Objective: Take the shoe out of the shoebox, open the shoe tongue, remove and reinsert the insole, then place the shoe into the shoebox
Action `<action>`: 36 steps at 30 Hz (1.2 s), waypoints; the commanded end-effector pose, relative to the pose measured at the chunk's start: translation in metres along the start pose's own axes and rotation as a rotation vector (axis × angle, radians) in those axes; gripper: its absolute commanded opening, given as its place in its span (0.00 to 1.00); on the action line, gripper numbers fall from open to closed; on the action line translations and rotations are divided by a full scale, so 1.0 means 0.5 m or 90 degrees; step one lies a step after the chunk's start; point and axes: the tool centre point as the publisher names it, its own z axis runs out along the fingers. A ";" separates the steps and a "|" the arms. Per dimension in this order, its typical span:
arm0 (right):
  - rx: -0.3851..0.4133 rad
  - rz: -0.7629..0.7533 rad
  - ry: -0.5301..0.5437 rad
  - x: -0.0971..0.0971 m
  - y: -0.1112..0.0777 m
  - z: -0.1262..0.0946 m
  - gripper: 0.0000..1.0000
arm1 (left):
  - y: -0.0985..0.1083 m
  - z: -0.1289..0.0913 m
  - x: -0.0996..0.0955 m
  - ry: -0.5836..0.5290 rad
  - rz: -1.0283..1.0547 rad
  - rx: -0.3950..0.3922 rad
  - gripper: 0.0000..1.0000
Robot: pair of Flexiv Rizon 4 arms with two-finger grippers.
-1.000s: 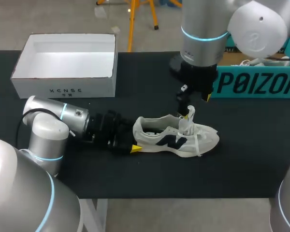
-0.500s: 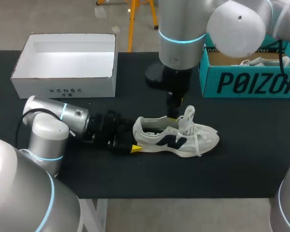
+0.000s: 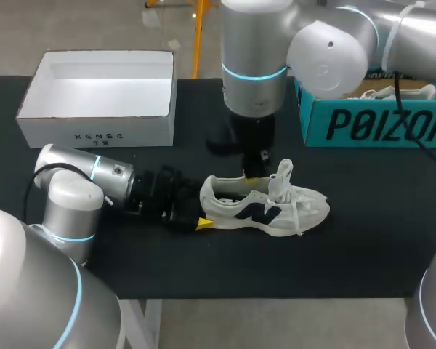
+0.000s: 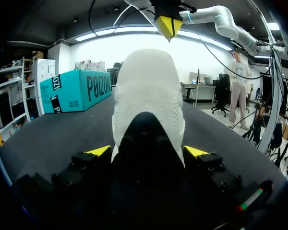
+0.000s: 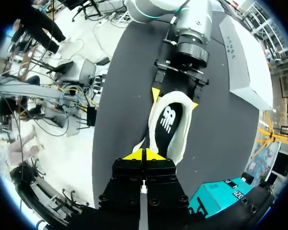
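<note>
The left gripper [image 4: 146, 152] clamps the heel of the shoe [image 3: 265, 206], probably steadying it toward the front edge of the table [image 3: 363, 240], while the right gripper [image 5: 144, 154], tips together and empty, hangs above the insole [image 5: 168, 122].

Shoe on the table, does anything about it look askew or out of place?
Nothing stands out. The shoe stands upright on its sole, its heel in the left gripper, with the tongue raised and the insole lying flat inside.

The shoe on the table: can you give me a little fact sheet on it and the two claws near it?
Shoe: upright on the black table, outside the boxes
Left gripper: shut on its heel
Right gripper: shut, over the opening
Insole: inside the shoe
White shoebox: open, shoe not in it
</note>
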 end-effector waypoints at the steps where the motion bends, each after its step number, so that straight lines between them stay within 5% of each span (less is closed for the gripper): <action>1: -0.019 -0.069 0.022 -0.024 -0.003 0.025 0.00 | 0.010 0.009 -0.004 0.002 0.000 -0.001 0.00; 14: -0.020 -0.007 0.049 -0.095 -0.020 0.088 0.00 | 0.010 0.009 -0.004 0.002 0.000 -0.001 0.00; 26: 0.004 0.015 0.058 -0.106 0.000 0.154 0.00 | 0.010 0.009 -0.004 0.002 0.000 -0.001 0.00; 36: 0.041 0.064 0.049 -0.119 -0.021 0.196 0.00 | 0.010 0.009 -0.004 0.002 0.000 -0.001 0.00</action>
